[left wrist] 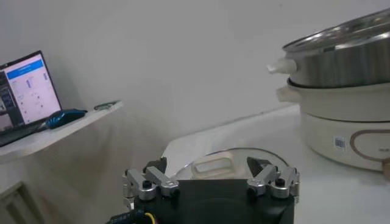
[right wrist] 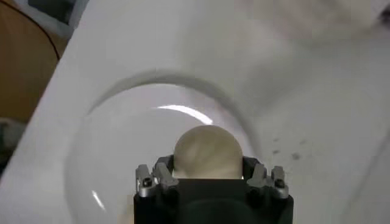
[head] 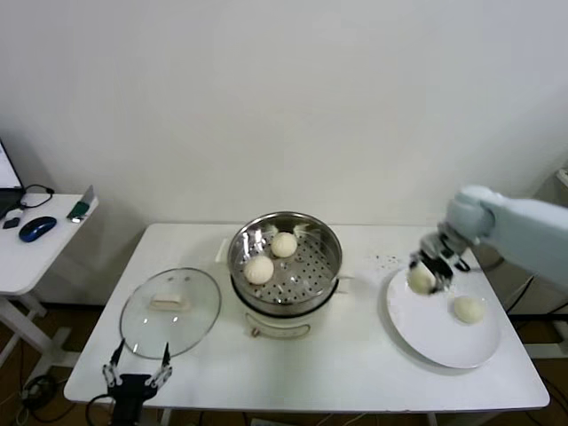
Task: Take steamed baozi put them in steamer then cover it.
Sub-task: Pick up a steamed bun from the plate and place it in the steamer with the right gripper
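Note:
Two cream-white baozi (head: 259, 269) (head: 284, 244) lie in the shiny steamer (head: 312, 232) at the table's middle. Above the white plate (head: 444, 342) at the right, my right gripper (head: 424, 275) is shut on a third baozi (right wrist: 207, 152), its fingers pressed against both sides of the bun. A fourth baozi (head: 469, 309) rests loose on the plate below it. The glass cover (head: 171, 311) with its cream handle (left wrist: 210, 165) lies flat on the table at the left. My left gripper (head: 136, 371) hangs open at the table's front edge, just before the cover.
A side table (head: 35, 253) with a mouse and a laptop (left wrist: 27, 85) stands at the far left. Dark specks mark the tabletop beside the plate (right wrist: 286, 149). The steamer's white pot base (left wrist: 347, 131) rises close to the cover.

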